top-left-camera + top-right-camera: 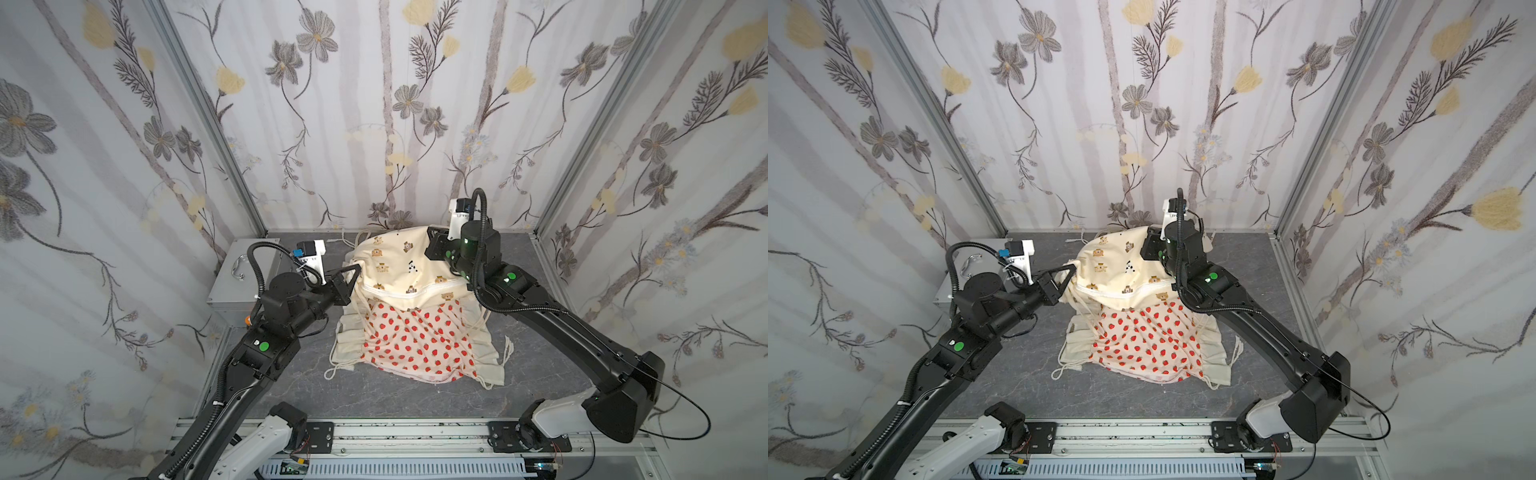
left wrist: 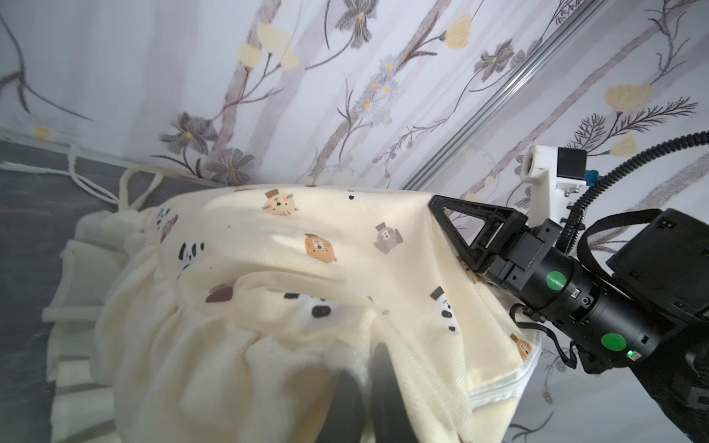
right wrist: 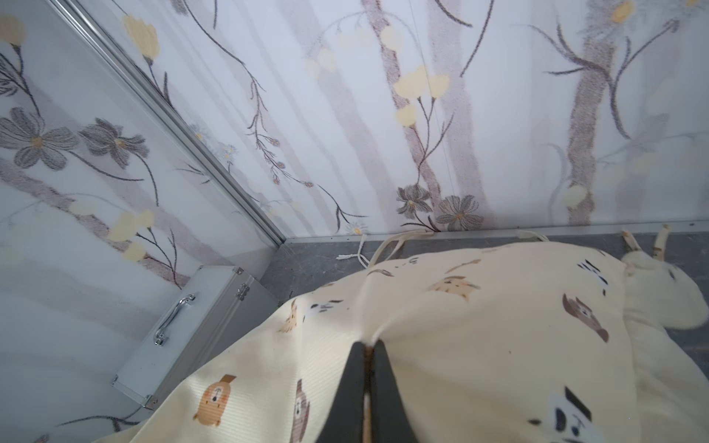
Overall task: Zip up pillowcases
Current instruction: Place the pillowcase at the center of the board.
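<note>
Right gripper [image 3: 369, 344] tight on bear pillowcase [image 3: 483, 333]

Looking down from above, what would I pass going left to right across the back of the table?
Grey metal case → left gripper → bear pillowcase → right gripper.

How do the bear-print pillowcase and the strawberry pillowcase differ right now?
1. The bear-print pillowcase is cream with small animals; the strawberry pillowcase carries red strawberries.
2. The bear-print pillowcase is bunched up at the back, overlapping the strawberry pillowcase, which lies flatter in front.
3. The left gripper and right gripper are both shut on the bear-print pillowcase; neither touches the strawberry pillowcase.
Both have cream ruffles and ties.
</note>
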`<action>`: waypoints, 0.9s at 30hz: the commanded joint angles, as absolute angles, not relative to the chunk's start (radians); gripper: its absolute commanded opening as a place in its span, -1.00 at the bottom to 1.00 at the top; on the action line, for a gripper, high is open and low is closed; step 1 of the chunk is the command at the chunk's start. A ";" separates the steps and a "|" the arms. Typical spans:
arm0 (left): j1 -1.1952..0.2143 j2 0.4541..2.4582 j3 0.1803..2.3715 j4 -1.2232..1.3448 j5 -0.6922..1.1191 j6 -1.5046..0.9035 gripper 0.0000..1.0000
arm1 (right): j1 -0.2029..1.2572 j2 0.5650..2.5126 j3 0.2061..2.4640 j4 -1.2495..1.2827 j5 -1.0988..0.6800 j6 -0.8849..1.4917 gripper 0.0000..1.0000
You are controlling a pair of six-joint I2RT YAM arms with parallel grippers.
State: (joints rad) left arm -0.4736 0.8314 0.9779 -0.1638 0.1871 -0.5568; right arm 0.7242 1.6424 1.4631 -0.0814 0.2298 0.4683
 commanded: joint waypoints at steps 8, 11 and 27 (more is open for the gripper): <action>-0.405 0.877 1.182 -0.311 -0.180 -0.269 -1.00 | 0.833 1.992 1.888 0.074 0.141 0.382 -1.00; -0.332 0.982 1.287 -0.269 -0.169 -0.225 -1.00 | 0.837 2.063 1.996 0.102 0.131 0.367 -1.00; -0.162 1.066 0.966 -0.197 -0.249 -0.362 -0.49 | 0.807 2.282 2.153 0.010 0.004 0.406 0.10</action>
State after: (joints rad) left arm -0.1810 1.0737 0.9733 -0.2592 -0.2070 -0.2920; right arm 0.8047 2.3421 2.1708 0.0189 0.0505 0.3981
